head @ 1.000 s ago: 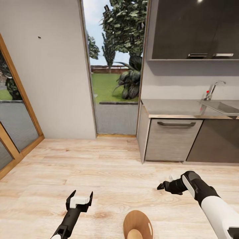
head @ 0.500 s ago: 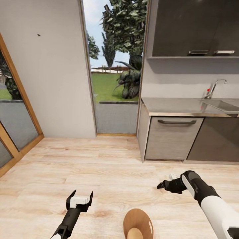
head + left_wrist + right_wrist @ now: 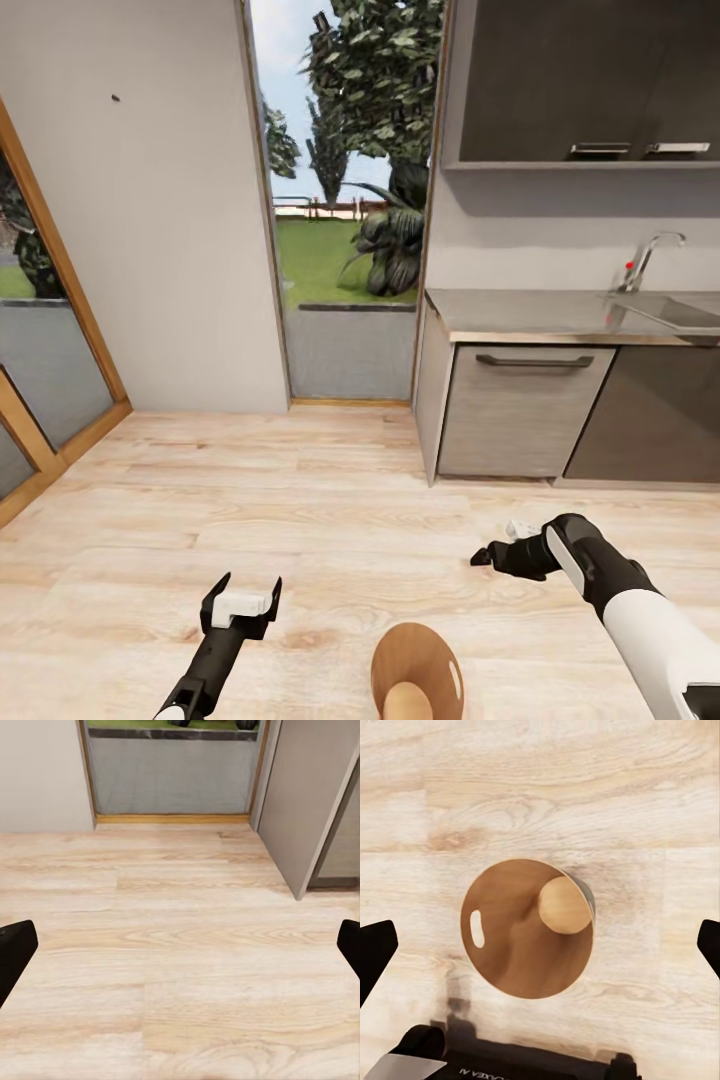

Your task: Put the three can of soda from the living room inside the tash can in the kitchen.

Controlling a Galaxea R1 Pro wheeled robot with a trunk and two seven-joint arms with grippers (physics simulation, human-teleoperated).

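wooden-lined tash can point(image 3: 526, 934) | on floor | directly below open right jaws

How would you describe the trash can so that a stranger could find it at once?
Start at the grey worktop with the steel sink, then look down across the pale wooden floor toward the robot. The tash can stands there between the two arms: a round bin with a brown wooden inside, nothing else near it.

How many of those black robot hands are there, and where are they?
2. The left hand hangs open over the wooden floor, low on the left. The right hand reaches out on the right, above the tash can, near the kitchen cupboards.
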